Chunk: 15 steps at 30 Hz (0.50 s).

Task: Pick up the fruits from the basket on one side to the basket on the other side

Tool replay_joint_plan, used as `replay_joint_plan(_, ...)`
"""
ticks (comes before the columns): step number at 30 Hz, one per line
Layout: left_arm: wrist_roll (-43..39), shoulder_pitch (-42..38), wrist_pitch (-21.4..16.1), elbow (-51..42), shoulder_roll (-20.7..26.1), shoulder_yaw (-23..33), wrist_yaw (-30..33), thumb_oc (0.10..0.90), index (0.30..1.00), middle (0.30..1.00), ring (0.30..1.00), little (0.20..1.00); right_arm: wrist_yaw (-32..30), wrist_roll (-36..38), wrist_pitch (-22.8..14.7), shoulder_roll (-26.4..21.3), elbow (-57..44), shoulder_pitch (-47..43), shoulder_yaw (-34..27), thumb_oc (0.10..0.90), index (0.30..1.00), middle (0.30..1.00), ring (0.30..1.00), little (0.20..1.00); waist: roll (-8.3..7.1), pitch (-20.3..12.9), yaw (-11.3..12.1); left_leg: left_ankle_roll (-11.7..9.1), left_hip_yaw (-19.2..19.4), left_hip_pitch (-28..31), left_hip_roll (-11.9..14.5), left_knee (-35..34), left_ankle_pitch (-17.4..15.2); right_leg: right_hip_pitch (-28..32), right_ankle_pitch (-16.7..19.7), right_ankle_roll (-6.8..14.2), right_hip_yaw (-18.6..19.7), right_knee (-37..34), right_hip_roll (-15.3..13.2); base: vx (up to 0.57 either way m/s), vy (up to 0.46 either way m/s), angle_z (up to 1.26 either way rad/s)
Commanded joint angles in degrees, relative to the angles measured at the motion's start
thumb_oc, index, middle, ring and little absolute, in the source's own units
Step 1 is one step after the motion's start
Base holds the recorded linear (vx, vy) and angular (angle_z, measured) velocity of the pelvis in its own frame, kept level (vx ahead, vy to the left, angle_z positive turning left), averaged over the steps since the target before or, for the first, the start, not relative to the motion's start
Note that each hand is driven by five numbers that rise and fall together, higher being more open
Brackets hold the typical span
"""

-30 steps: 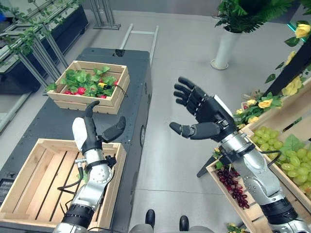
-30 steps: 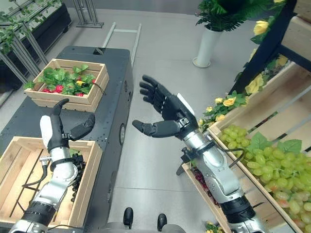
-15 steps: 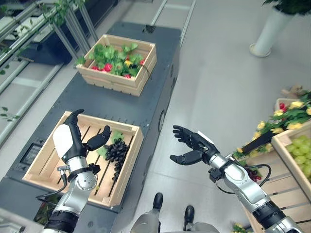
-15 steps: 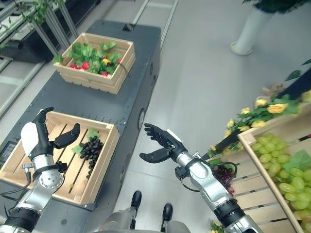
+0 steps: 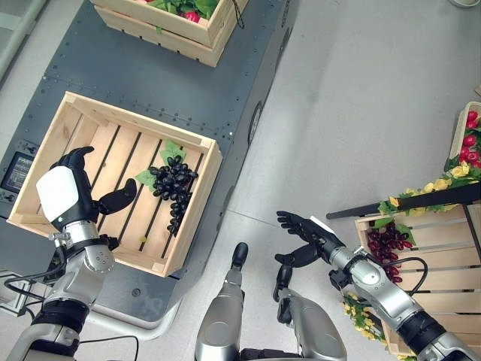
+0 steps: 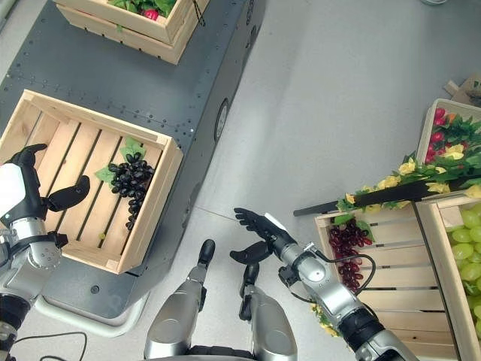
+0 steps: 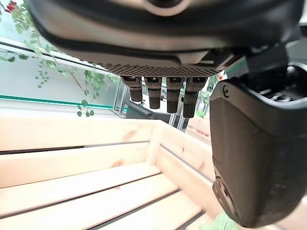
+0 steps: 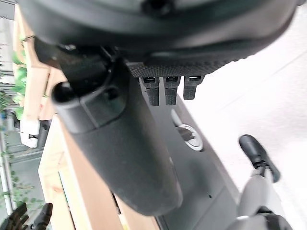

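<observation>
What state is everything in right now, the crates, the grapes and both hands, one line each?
left hand: open, empty, over the near crate.
right hand: open, empty, over the floor.
near crate: on the dark cart, holds one bunch.
dark grapes: lying on the near crate's slats, untouched.
far crate: on the cart, filled with greens and red fruit.
red grapes: lying in the right-hand crate.
green grapes: in a crate at the right edge.

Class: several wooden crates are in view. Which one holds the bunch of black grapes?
The slatted crate on the dark platform, by the open left hand. The black grapes lie in it; the crate beyond it holds leafy greens.
</observation>
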Motion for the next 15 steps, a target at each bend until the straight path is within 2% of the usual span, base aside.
replay_joint_plan(1, 6.04, -4.79, -0.05, 1.12, 6.01, 1.33, 1.14, 0.800, 0.900, 0.900, 0.900, 0.900, -1.00, -0.16, -6.91, -2.76, -6.63, 1.23, 1.30, 0.800, 0.900, 0.900, 0.900, 0.900, -1.68, 0.41, -1.56, 1.17, 3.61, -3.13, -4.22, 9.00, -8.12, -4.22, -0.75, -1.30, 1.21, 5.50, 1.81, -0.04, 0.086, -0.06)
replay_joint_plan(2, 10.25, -5.99, 1.65, 2.08, 7.29, -0.81, -0.18, 0.800, 0.900, 0.900, 0.900, 0.900, -0.88, -0.68, -6.69, -3.35, -6.74, 1.42, 1.25, 0.800, 0.900, 0.900, 0.900, 0.900, -1.78, 0.41, -2.07, 1.09, 3.85, -5.02, -4.25, 10.07, -8.18, -6.02, -0.65, -1.28, 1.68, 6.24, 1.92, -0.04, 0.083, -0.05)
replay_joint_plan(5, 12.92, -6.76, 3.58, 0.90, 9.55, -3.60, -0.74, 0.800, 0.900, 0.900, 0.900, 0.900, -0.23, -0.45, -6.73, -5.08, -6.42, 1.28, 0.57, 0.800, 0.900, 0.900, 0.900, 0.900, -1.70, 0.41, -2.59, 1.15, 4.39, -7.45, -4.20, 11.32, -8.31, -8.45, -0.59, -1.24, 2.08, 7.23, 1.91, -0.03, 0.099, 0.00)
replay_joint_plan(7, 12.95, -7.80, 3.74, 1.28, 10.78, -4.94, -0.23, 0.800, 0.900, 0.900, 0.900, 0.900, -0.26, -0.42, -6.67, -5.95, -6.31, 1.33, 0.28, 0.800, 0.900, 0.900, 0.900, 0.900, -1.62, 0.41, -2.97, 1.28, 4.81, -8.96, -4.17, 12.39, -8.51, -10.17, -0.88, -1.34, 2.21, 8.58, 1.85, -0.03, 0.095, -0.03)
replay_joint_plan(9, 15.75, -10.38, 3.30, 2.97, 11.82, -6.77, -0.12, 0.800, 0.900, 0.900, 0.900, 0.900, -0.62, -0.63, -6.79, -6.48, -5.85, 1.49, -0.06, 0.800, 0.900, 0.900, 0.900, 0.900, -1.56, 0.41, -3.68, 1.20, 5.20, -11.19, -4.21, 14.26, -8.85, -12.29, -1.23, -1.39, 2.58, 10.20, 1.84, -0.02, 0.071, -0.06)
replay_joint_plan(11, 19.89, -11.75, 4.37, 2.82, 12.94, -9.39, -0.38, 0.800, 0.900, 0.900, 0.900, 0.900, -0.04, -0.92, -7.16, -6.82, -5.56, 1.96, -0.75, 0.800, 0.900, 0.900, 0.900, 0.900, -1.42, 0.41, -4.26, 1.07, 5.55, -12.70, -4.06, 15.33, -8.95, -13.74, -1.46, -1.30, 2.81, 11.27, 1.72, 0.00, 0.050, -0.02)
replay_joint_plan(15, 22.82, -14.41, 4.52, 4.28, 13.66, -13.47, 1.26, 0.800, 0.900, 0.900, 0.900, 0.900, 0.43, -0.98, -6.97, -7.18, -5.19, 1.65, -0.76, 0.800, 0.900, 0.900, 0.900, 0.900, -1.08, 0.41, -4.99, 0.59, 6.09, -14.58, -3.80, 16.65, -8.99, -15.38, -1.97, -1.31, 3.18, 12.49, 1.54, 0.00, 0.046, -0.01)
